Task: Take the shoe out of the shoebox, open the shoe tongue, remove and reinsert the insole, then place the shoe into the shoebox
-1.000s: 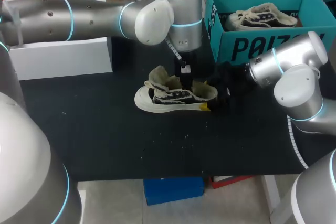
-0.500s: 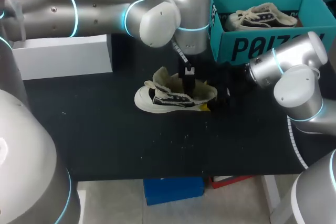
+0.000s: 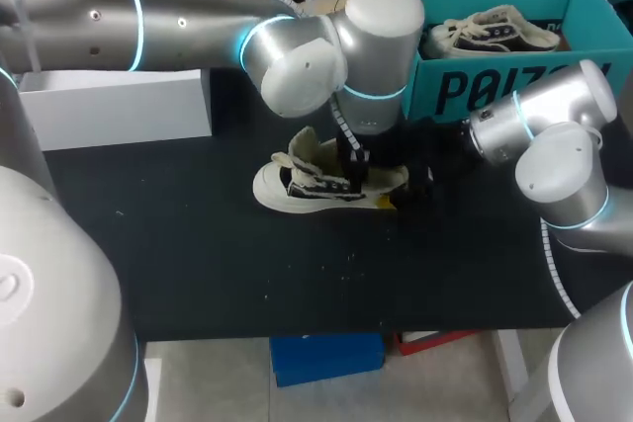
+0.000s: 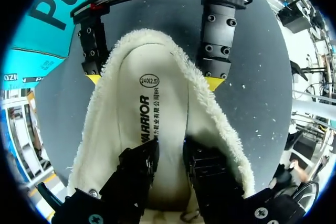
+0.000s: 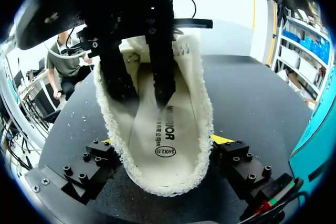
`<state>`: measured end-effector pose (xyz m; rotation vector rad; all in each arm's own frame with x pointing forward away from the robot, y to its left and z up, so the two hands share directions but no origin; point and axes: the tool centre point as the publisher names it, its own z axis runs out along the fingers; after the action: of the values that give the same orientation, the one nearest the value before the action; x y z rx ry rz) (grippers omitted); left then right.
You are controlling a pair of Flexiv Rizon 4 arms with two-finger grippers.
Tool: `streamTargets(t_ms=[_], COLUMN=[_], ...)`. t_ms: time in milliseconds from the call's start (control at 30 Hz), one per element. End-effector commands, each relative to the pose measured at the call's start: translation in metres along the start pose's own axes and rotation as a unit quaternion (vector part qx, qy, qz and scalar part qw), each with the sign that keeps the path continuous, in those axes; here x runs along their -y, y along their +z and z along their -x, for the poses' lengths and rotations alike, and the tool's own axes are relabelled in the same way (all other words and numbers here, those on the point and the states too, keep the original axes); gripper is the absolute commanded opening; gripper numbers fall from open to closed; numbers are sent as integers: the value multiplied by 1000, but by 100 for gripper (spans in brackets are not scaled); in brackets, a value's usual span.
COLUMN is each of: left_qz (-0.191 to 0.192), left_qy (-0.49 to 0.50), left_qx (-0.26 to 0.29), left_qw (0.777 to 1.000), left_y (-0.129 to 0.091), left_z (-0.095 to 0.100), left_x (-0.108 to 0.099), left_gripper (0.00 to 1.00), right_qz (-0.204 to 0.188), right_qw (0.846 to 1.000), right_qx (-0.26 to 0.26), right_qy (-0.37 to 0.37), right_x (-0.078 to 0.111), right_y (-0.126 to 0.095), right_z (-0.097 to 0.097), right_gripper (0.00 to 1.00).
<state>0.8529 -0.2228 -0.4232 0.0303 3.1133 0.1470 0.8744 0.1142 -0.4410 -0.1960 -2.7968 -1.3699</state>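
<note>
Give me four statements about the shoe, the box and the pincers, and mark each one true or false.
1. The right pincer has the heel of the shoe between its yellow tips, touching it on both sides. True.
2. The shoebox is empty. False: a second shoe lies in it.
3. The left pincer reaches down into the shoe's opening, over the insole. True.
4. The insole lies on the table beside the shoe. False: it is inside the shoe.
</note>
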Motion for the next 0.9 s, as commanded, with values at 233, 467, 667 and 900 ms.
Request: streamTargets(t_ms=[233, 467, 667, 900], left_qz=[45, 50, 47, 49], left_qy=[-23, -37, -40, -45], left_qx=[94, 127, 147, 178], left_qw=[994, 990, 987, 982], left_y=[51, 61, 64, 69], left_z=[-4, 10, 24, 34], left_x=[-9, -21, -31, -33], left_gripper=[31, 34, 35, 34], right_qz=[-1, -1, -1, -1], right_qw=[1000, 1000, 1000, 1000], right_qx=[1, 1, 1, 1], right_qy=[1, 1, 1, 1], right_x=[3, 3, 3, 3], right_y=[2, 2, 2, 2], right_z=[0, 0, 0, 0], right_gripper=[0, 0, 0, 0])
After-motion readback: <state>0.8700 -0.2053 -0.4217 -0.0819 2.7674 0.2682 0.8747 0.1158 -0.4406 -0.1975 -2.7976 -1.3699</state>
